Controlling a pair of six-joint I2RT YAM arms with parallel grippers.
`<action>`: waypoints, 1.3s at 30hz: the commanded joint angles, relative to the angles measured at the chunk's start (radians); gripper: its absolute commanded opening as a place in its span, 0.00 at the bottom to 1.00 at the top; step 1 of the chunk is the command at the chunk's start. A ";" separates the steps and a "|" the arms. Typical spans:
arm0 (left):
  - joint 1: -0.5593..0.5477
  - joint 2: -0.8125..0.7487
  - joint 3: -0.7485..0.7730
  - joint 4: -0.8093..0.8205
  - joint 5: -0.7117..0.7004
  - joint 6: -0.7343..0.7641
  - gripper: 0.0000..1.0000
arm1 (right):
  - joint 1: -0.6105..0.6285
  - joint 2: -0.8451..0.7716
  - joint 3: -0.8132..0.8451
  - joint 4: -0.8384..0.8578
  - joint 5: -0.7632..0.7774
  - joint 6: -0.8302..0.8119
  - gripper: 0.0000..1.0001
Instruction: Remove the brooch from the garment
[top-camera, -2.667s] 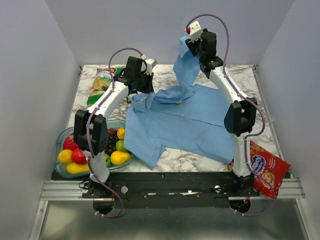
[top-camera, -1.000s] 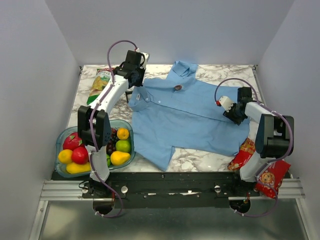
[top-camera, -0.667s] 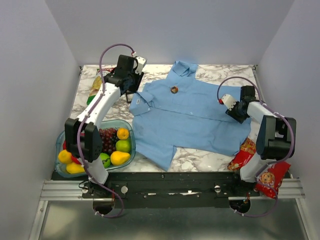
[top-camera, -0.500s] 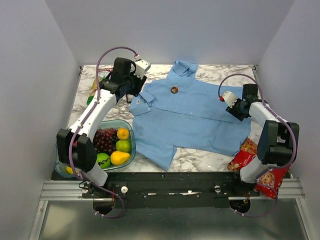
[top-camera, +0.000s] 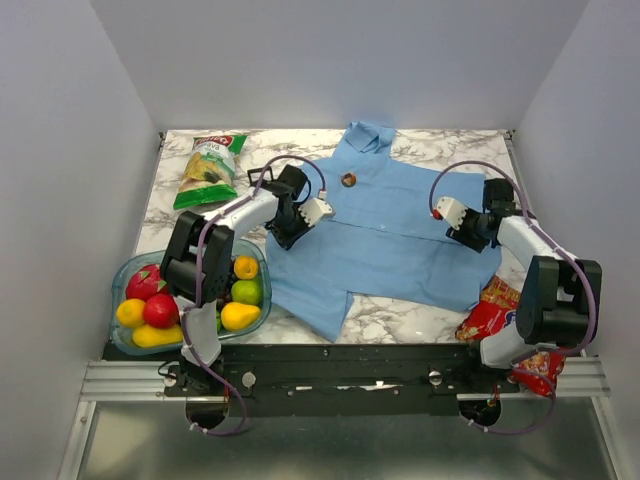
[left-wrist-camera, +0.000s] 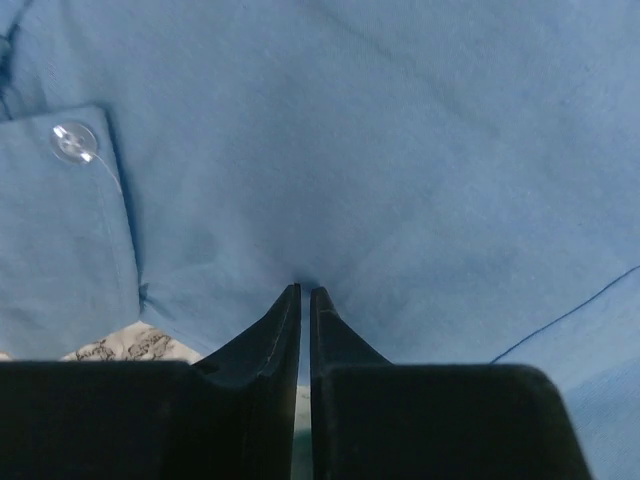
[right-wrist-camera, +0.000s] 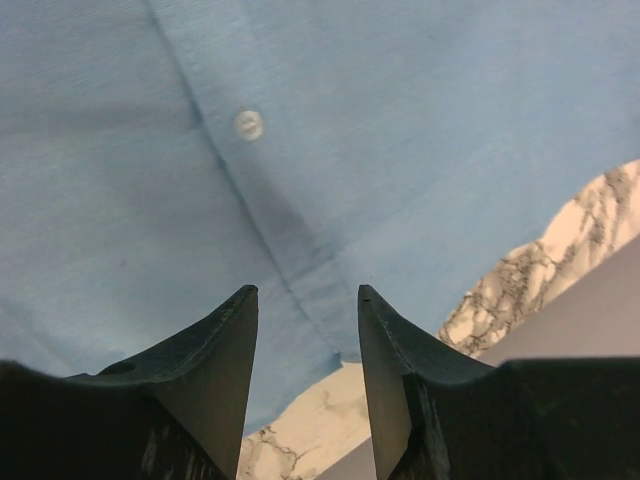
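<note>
The light blue garment (top-camera: 385, 235) lies spread flat on the marble table, collar at the left. The small round brown brooch (top-camera: 348, 180) sits on its chest just below the collar. My left gripper (top-camera: 291, 220) is down on the shirt's left shoulder, left of the brooch. In the left wrist view its jaws (left-wrist-camera: 304, 290) are shut, with the cloth (left-wrist-camera: 400, 150) puckered at the tips and a button (left-wrist-camera: 74, 141) nearby. My right gripper (top-camera: 472, 228) is at the shirt's right edge. In the right wrist view it (right-wrist-camera: 305, 292) is open and empty over the button placket.
A glass bowl (top-camera: 113, 300) of fruit stands at the front left, close to my left arm. A green snack bag (top-camera: 205, 170) lies at the back left. A red cookie bag (top-camera: 500, 315) lies at the front right by my right arm's base.
The shirt, once held up by my right gripper, now lies flat. My left gripper moved from the back left down onto the shirt's shoulder. The right arm moved down and to the right.
</note>
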 joint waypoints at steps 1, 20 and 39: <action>-0.022 0.000 -0.015 -0.002 -0.066 0.053 0.16 | 0.011 0.015 -0.048 -0.020 -0.018 -0.071 0.52; -0.231 -0.019 -0.272 -0.033 0.050 -0.151 0.12 | 0.010 0.134 0.003 0.009 0.069 -0.124 0.52; -0.104 -0.238 -0.122 -0.143 0.193 -0.119 0.25 | 0.030 0.138 0.186 -0.123 -0.062 -0.152 0.53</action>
